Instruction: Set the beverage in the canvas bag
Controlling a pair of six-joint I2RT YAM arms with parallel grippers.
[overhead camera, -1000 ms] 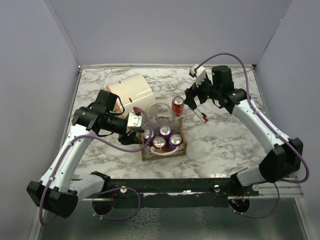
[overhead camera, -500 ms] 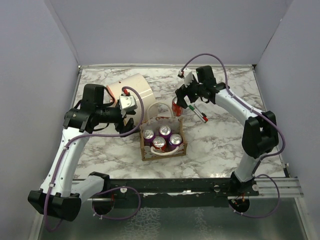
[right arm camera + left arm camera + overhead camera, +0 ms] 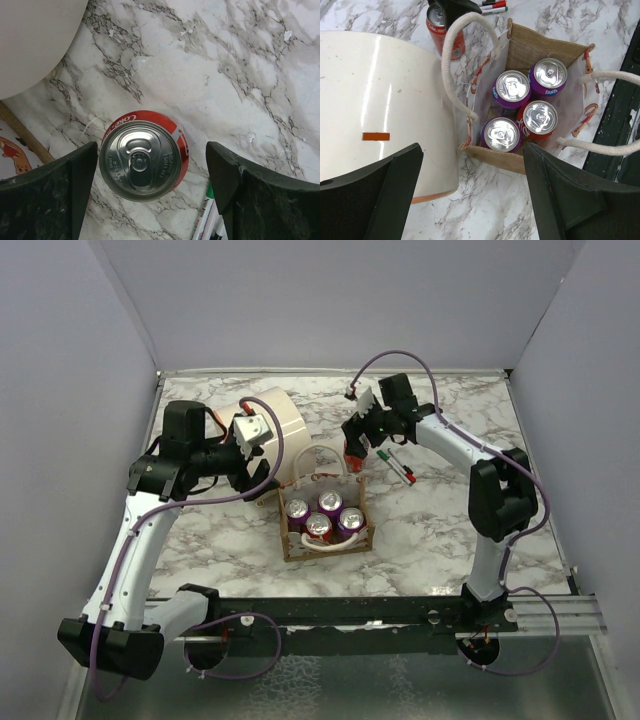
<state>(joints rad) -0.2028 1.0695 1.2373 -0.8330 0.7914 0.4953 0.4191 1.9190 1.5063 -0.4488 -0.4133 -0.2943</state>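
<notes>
A red Coke can [image 3: 142, 156] stands upright on the marble just behind the canvas bag [image 3: 290, 540]; it also shows in the top view [image 3: 354, 453] and the left wrist view [image 3: 444, 25]. My right gripper [image 3: 150, 170] is open, directly above the can, one finger on each side and not touching it. The bag [image 3: 525, 47], tan inside with white loop handles, holds several upright cans, purple and red. My left gripper [image 3: 472, 200] is open and empty, raised above the bag's left side, beside the cream cylinder.
A large cream cylinder [image 3: 275, 420] lies on its side just left of the bag and the can, and fills the left of the left wrist view [image 3: 380, 100]. Markers [image 3: 398, 465] lie on the table right of the can, also seen in the right wrist view [image 3: 207, 220].
My right gripper has moved left and down to sit over the red can. My left gripper has drawn back up and left from the bag's left side.
</notes>
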